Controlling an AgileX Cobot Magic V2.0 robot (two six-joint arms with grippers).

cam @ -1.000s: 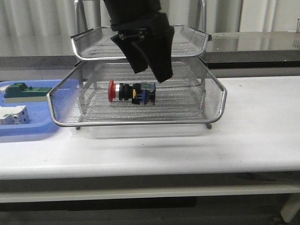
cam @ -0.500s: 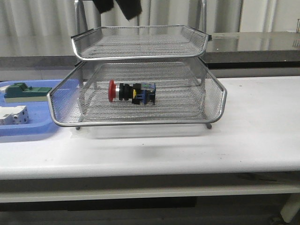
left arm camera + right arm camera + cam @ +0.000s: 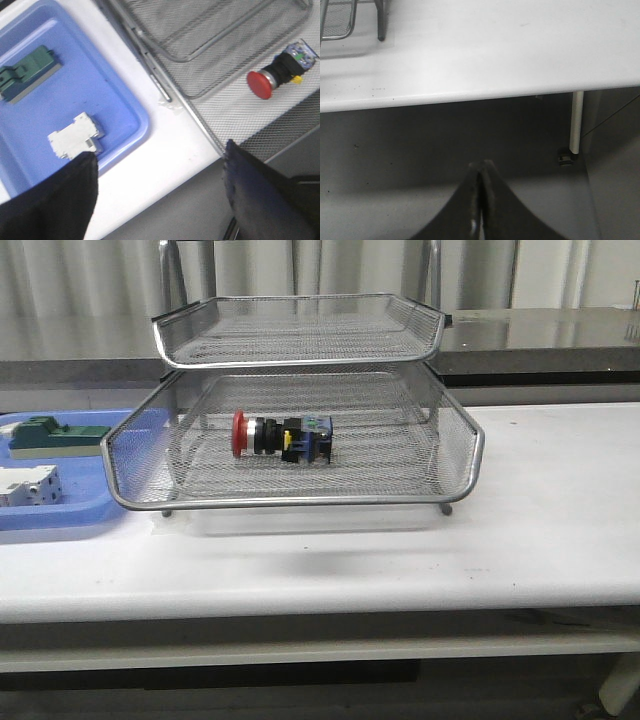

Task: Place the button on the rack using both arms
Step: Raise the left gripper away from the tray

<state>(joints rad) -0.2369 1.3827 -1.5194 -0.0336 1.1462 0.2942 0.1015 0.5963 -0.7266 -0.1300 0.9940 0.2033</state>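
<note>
Gone from the front view is the black two-finger hand that was being seen over the rack a second ago and at the upper edge half a second ago; no arm is being shown there now.

Item 1: small cylindrical push-button switch with red mushroom head, silver ring, black body and yellow and blue-green rear block. It is being carried on its side by the mesh of the lower tier, head toward the blue tray, unmoved across the three front pictures. Nothing is touching it. It is judged to be placed, and is being kept from rolling off by the raised mesh walls.

Item 2: silver two-tier wire-mesh letter tray rack with chrome rims. It is being supported on thin legs on the white counter; the top tier is being shown bare.

Item 3: left hand. It is being held released, fingers well apart and grasping nothing, above the counter edge between tray and rack, judged to be pulled clear after delivery.

Item 4: right hand. It is being held clenched, fingers touching with nothing between them, out past the counter edge over the floor, well apart from the rack.

Item 5: flat blue plastic tray, beside the rack, in which a green block-shaped component and a white rectangular breaker-like component are being kept, apart from each other.
</note>
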